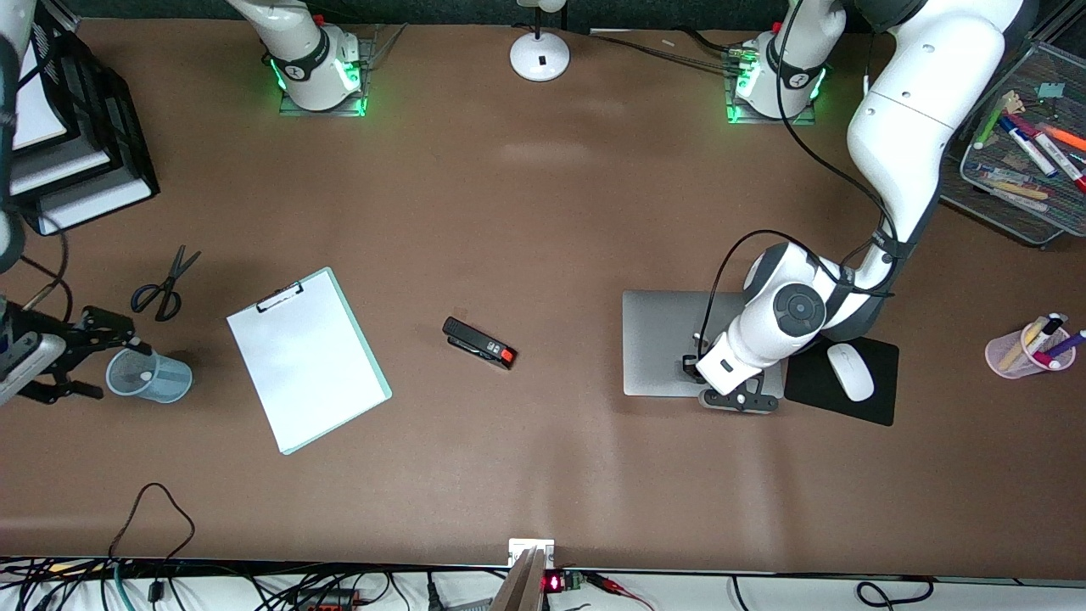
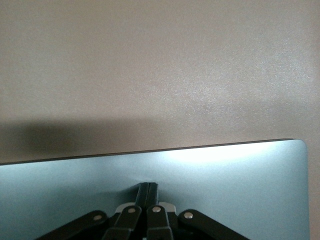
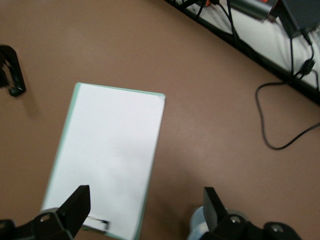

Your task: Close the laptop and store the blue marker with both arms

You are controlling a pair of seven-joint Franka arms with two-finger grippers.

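The silver-grey laptop (image 1: 662, 339) lies shut and flat toward the left arm's end of the table, beside the black mouse pad (image 1: 810, 392). My left gripper (image 1: 736, 397) is shut and empty, its fingertips resting on the lid at the edge nearer the front camera. In the left wrist view the shut gripper (image 2: 149, 185) touches the lid (image 2: 240, 190). My right gripper (image 1: 114, 367) is open and empty beside a clear cup (image 1: 153, 376) at the right arm's end; in the right wrist view it (image 3: 145, 195) hangs over the table. I cannot pick out the blue marker; a white spot shows in the clear cup.
A clipboard (image 1: 305, 361) with white paper, a black stapler (image 1: 479, 342) and scissors (image 1: 165, 284) lie mid-table. A white mouse (image 1: 850, 371) sits on the pad. A pink pen cup (image 1: 1014, 356) and a mesh tray (image 1: 1039, 236) of markers stand at the left arm's end.
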